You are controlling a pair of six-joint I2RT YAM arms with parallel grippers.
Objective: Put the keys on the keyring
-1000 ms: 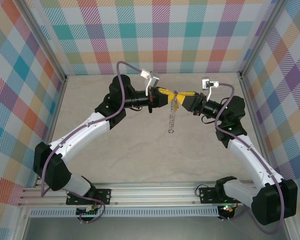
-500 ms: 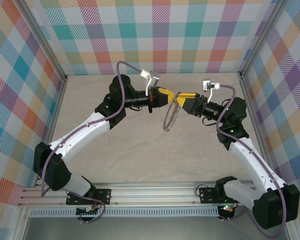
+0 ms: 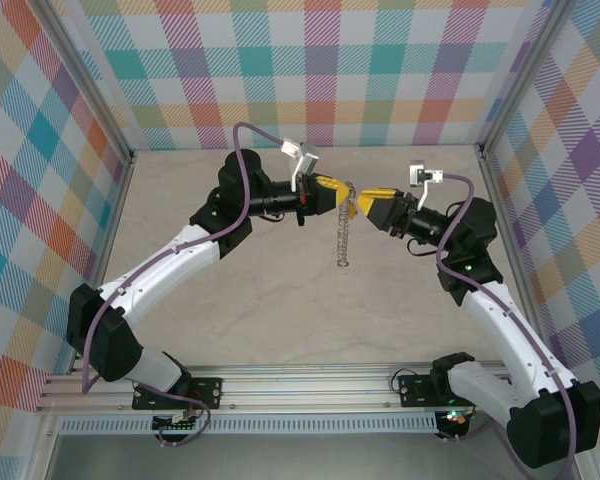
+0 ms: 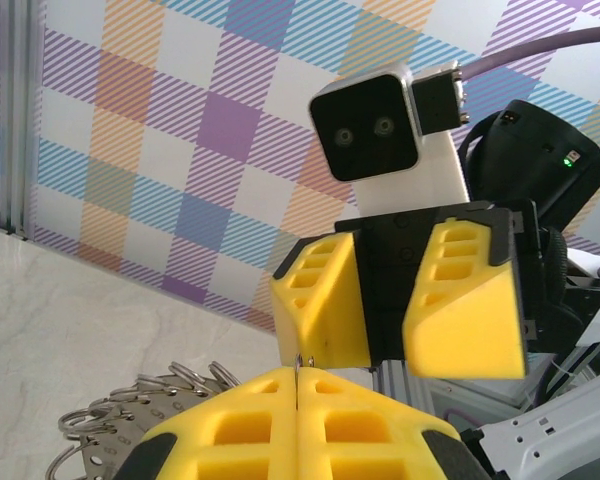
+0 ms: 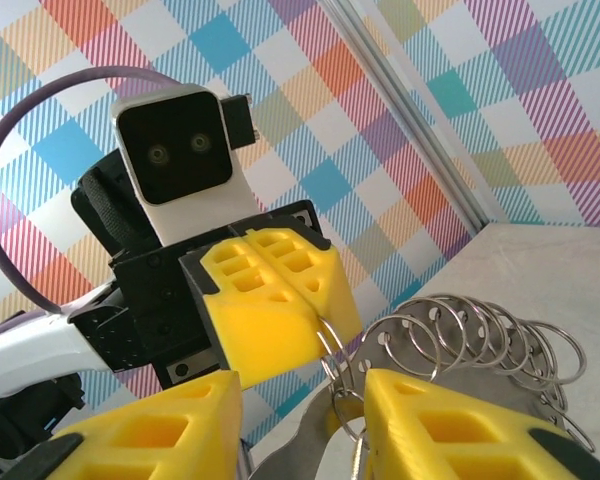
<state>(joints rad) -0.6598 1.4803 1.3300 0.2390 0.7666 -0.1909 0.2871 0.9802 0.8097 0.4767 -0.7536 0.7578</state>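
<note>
Tabletop (image 3: 280, 310): pale marbled surface inside a checked enclosure. The aluminium rail (image 3: 300, 385) at its near edge carries both arm bases.
Keyring (image 3: 344, 240): hangs edge-on above mid-table and looks like a chain. Its top end sits where the two grippers meet, and its lower end swings free of the surface.
Left gripper (image 3: 332, 192): pressed together on the ring's top rim. In its own wrist view the yellow fingers (image 4: 230, 430) meet with no gap, and the ring fans out below them to the left.
Right gripper (image 3: 364, 206): spread, facing the left one tip to tip. In its wrist view one wire loop (image 5: 342, 395) stands in the gap between its fingers (image 5: 450, 420), seemingly touching neither.
Key: too small to tell apart from the yellow pads at the meeting point, so I cannot say which side has it.
Step in hand: probably lining up on a single loop for threading.
Doing it well: keep the left clamp firm so the ring cannot swing. Work on the loop nearest the left fingertips, come in slowly along that loop's plane, and close only once that loop alone lies between the pads.
Risk: the other loops (image 5: 470, 340) crowd just behind, so two may get caught, and the free lower end may sway.
Far wall (image 3: 310, 70): checked panel, well apart from the work.
</note>
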